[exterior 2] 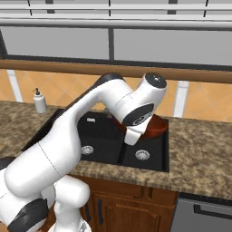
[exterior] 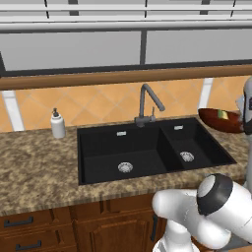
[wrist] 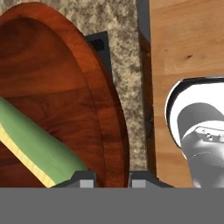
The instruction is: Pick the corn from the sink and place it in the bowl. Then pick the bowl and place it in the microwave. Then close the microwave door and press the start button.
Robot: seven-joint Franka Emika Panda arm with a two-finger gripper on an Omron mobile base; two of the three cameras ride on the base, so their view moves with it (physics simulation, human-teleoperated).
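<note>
Fingertips of the claw (wrist: 112,178) stand close together at the bottom of the hand view, pinched on the rim of the bowl (wrist: 57,92), whose reddish-brown wall rises between them. Inside the bowl lies the corn (wrist: 37,146), just to the left of the near fingertip and almost touching it; its long axis runs aslant from the upper left of that view down toward the claw, green husk uppermost and a yellow edge beneath. From the left base camera the bowl hangs tilted in the air to the right of the black sink (exterior: 147,147), above the speckled counter (exterior: 34,162). A soap bottle (exterior: 58,124) stands left of the sink.
</note>
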